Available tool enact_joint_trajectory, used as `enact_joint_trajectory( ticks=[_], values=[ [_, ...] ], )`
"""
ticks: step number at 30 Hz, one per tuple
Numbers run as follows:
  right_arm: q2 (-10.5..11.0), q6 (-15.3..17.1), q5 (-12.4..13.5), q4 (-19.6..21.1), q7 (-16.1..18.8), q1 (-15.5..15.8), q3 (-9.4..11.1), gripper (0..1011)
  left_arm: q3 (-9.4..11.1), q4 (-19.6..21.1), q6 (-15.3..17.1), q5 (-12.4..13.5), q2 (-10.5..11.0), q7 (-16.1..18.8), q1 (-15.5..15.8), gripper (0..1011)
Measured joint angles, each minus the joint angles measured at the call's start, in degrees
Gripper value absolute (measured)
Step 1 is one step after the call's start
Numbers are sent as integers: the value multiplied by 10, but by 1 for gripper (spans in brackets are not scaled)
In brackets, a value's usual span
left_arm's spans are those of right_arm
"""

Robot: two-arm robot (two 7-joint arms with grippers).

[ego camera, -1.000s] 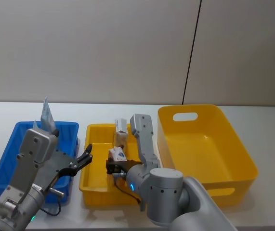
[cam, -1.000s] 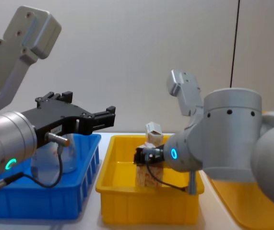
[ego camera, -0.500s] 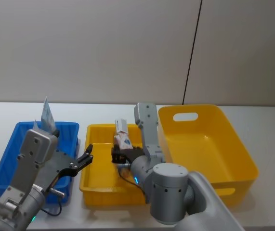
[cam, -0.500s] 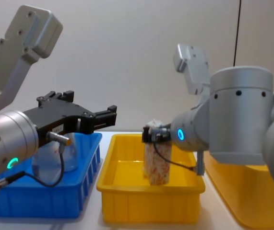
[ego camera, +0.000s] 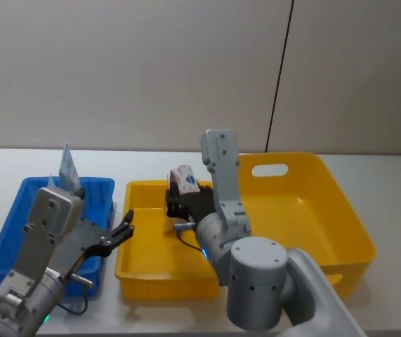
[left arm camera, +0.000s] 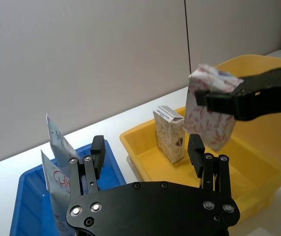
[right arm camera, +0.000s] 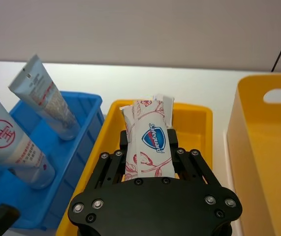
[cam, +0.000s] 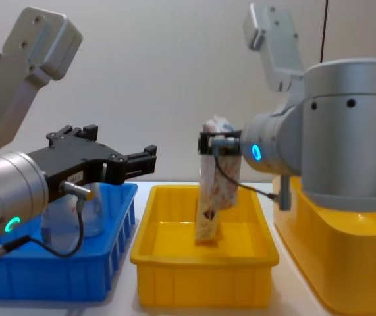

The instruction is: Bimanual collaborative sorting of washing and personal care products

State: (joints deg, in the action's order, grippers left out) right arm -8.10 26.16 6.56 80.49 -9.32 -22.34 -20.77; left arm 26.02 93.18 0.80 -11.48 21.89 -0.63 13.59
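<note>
My right gripper is shut on a small white carton with orange pattern, held in the air over the small yellow bin. The wrist view shows this carton clamped between the fingers. A taller cream carton stands upright in that bin. Two tubes lean in the blue bin: a white-and-pale-blue one with red print and a bluish one. My left gripper hovers open between the blue bin and the small yellow bin, holding nothing.
A large yellow bin with a handle slot sits right of the small one, its inside bare. The bins stand in a row on a white table with a plain wall behind.
My right gripper has lifted the patterned carton from the floor of the small yellow bin to well above its rim, moving a little to the right. The left arm has stayed put.
</note>
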Motion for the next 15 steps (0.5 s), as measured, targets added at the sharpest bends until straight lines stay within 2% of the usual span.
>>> enact_joint_trajectory(
  ticks=[5, 15],
  values=[
    [16, -14, -14, 35, 3, 12, -5, 372, 0, 0, 0, 0, 0, 0, 0, 1001],
    [54, -34, -38, 101, 5, 31, 0, 372, 0, 0, 0, 0, 0, 0, 0, 1001]
  ],
)
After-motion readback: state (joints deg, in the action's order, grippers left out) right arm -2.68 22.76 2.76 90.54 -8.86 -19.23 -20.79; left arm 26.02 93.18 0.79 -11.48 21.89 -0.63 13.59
